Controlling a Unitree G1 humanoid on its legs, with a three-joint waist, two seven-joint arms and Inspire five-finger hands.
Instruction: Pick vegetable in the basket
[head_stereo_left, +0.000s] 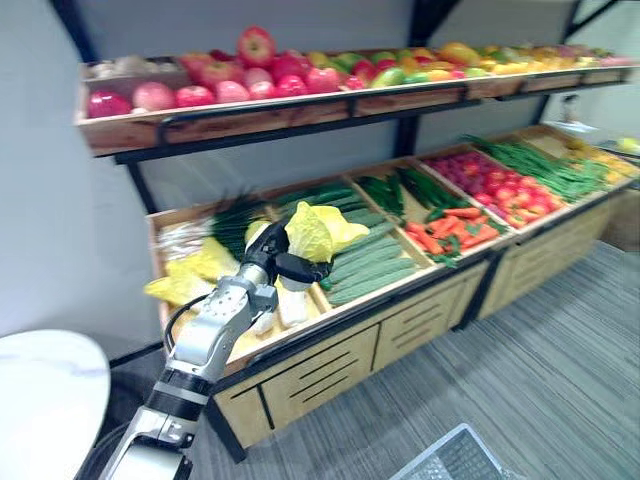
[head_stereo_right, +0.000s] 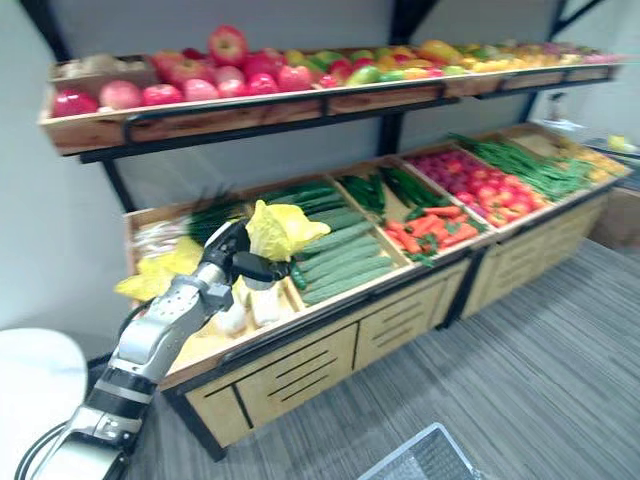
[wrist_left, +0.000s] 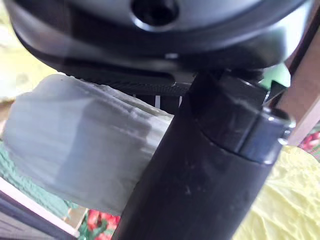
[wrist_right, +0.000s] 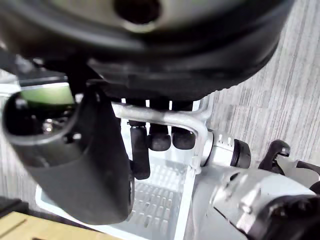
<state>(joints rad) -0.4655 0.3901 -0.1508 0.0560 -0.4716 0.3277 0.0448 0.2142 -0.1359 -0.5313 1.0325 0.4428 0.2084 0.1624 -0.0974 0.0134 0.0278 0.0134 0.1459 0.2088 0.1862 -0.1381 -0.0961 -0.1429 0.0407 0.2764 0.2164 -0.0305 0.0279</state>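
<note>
At the left end of the lower shelf (head_stereo_left: 300, 335), a bin of loose cabbages (head_stereo_left: 185, 280) lies under the left hand (head_stereo_left: 285, 264). That hand is closed on one napa cabbage (head_stereo_left: 315, 232). In the left wrist view the pale stalk (wrist_left: 75, 145) is pressed into the palm with the thumb (wrist_left: 200, 190) wrapped across it. The yellow leaves stand up above the hand, and the head appears to be clear of the bin.

The grip sits low on the stalk, so the leafy top will likely sway. The carry should be slow, with the wrist level so the head does not lever out past the thumb.

Just right of the hand lie the cucumbers (head_stereo_left: 370, 262), then the carrots (head_stereo_left: 450, 230). The arm should draw back from the shelf before it swings across, so the leaves do not brush them.

Low on the right, over the grey floor (head_stereo_left: 560, 380), hangs the pale slatted basket (head_stereo_left: 455, 458). The right hand (wrist_right: 100, 165) has its fingers (wrist_right: 160, 140) hooked over the handle (wrist_right: 170, 119).

Hold the basket steady and level, bring the cabbage down stalk-first through the opening, and release only once it rests on the bottom.
</note>
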